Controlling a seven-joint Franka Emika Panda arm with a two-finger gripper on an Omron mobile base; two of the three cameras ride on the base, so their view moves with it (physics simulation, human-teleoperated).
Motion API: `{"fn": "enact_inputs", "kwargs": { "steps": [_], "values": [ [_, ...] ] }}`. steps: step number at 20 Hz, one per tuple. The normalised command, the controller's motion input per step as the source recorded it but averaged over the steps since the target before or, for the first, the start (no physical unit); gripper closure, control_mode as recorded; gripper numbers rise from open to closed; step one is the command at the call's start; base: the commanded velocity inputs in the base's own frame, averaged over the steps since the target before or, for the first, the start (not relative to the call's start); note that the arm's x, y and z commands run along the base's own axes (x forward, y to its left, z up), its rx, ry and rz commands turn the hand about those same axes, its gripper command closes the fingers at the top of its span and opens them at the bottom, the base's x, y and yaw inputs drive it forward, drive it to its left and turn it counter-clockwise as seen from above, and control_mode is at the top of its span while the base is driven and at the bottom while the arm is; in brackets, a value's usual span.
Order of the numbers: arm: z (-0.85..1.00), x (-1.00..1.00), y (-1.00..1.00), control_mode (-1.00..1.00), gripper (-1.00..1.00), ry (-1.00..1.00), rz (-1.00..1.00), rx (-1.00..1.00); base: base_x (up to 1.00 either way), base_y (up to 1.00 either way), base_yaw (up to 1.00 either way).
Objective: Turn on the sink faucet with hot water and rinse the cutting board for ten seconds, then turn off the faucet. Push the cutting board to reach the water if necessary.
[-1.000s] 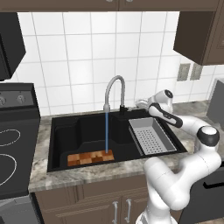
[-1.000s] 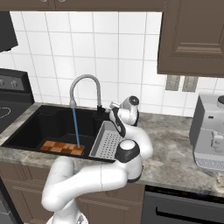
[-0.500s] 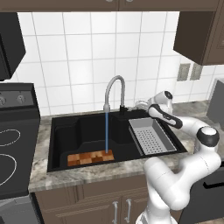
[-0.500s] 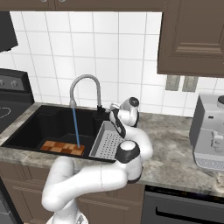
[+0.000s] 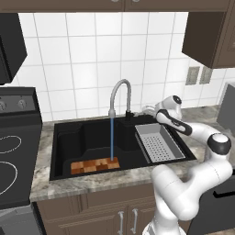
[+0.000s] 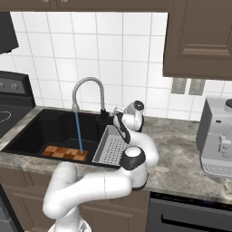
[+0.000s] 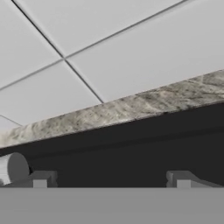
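Grey perforated tray (image 5: 159,143), set at the right end of the black basin; stone-patterned countertop (image 6: 181,158) around it, backed by a white tiled wall (image 5: 92,59) with two outlet plates (image 6: 186,86). Black stove (image 5: 13,142) at the left of the counter, with white ring markings on its top. Dark brown upper cabinets (image 6: 199,38), brown lower cabinet doors with metal handles (image 5: 127,219), and a grey countertop appliance (image 6: 218,142) at the far right.
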Motion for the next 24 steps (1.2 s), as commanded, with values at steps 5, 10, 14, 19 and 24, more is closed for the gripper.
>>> {"fn": "enact_inputs", "kwargs": {
  "steps": [5, 10, 14, 19, 24],
  "values": [
    [0.00, -0.21, 0.03, -1.00, -1.00, 0.00, 0.00, 0.00, 0.00, 0.00, 0.00],
    [0.00, -0.10, 0.01, -1.00, -1.00, 0.00, 0.00, 0.00, 0.00, 0.00, 0.00],
    [0.01, 0.00, 0.00, -1.00, -1.00, 0.00, 0.00, 0.00, 0.00, 0.00, 0.00],
    [0.07, 0.00, 0.00, -1.00, -1.00, 0.00, 0.00, 0.00, 0.00, 0.00, 0.00],
    [0.08, 0.00, 0.00, -1.00, -1.00, 0.00, 0.00, 0.00, 0.00, 0.00, 0.00]
  ]
}}
